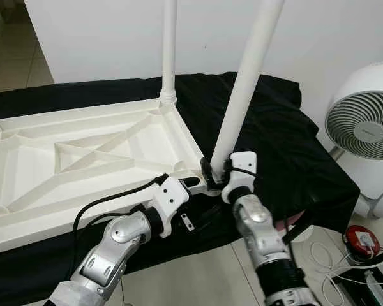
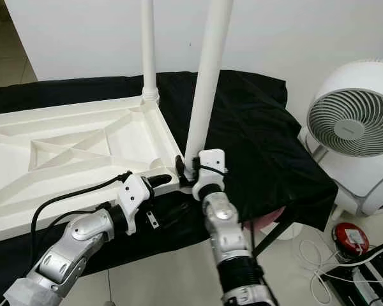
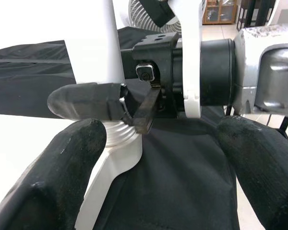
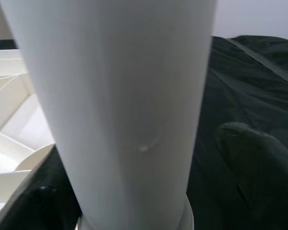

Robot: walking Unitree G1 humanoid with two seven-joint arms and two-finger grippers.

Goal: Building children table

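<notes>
Left eye view — white tabletop (image 1: 83, 153) upturned on black cloth (image 1: 274, 146); right claw (image 1: 218, 171) open around leg (image 1: 242, 89); left claw (image 1: 195, 185) released.

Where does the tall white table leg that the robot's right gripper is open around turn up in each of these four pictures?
Left eye view: the tall white table leg rises right of centre, its foot at the right gripper.
Right eye view: it stands near the middle.
Left wrist view: upper left.
Right wrist view: close up, across the centre.
Shared landmark: the black cloth.
</notes>
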